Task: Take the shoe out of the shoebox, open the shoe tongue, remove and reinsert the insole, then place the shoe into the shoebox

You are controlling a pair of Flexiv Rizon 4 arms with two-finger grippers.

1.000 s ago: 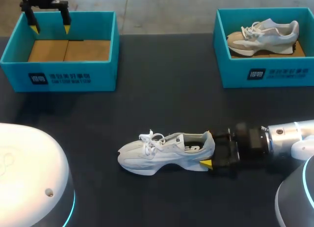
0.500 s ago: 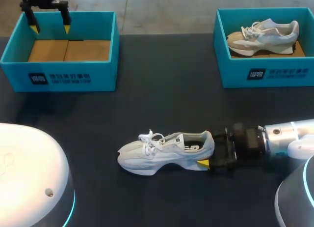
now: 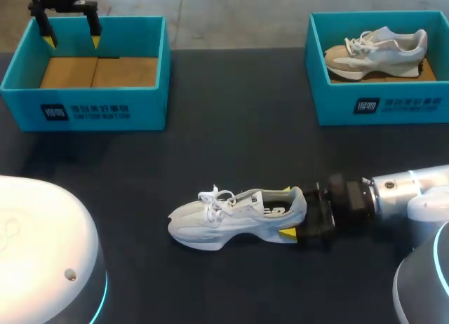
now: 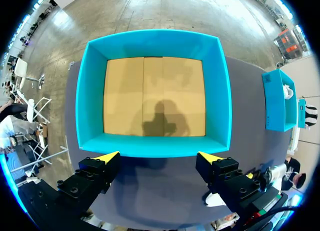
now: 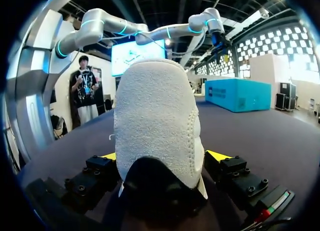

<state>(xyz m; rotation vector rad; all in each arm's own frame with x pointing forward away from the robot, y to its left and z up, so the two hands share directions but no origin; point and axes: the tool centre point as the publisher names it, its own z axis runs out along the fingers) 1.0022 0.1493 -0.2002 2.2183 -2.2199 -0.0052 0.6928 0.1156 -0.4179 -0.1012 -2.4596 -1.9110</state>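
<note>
Your white sneaker [image 3: 224, 219] sits sole-down on the table [image 3: 210, 149], out of its box, w/ the heel pointing straight into your right gripper [image 5: 163, 155], prob. so you can steady the heel for the tongue step. Its fingers stand wide, one each side of the heel, no clamp evident. Left gripper [image 4: 156, 158] hangs wide over the empty shoebox [image 4: 155, 146], holding nothing.

White sneaker [image 3: 235, 217]: upright on sole, table's near middle, toe leftward. Teal shoebox [image 3: 91, 110]: open, cardboard floor, far-left corner.
</note>
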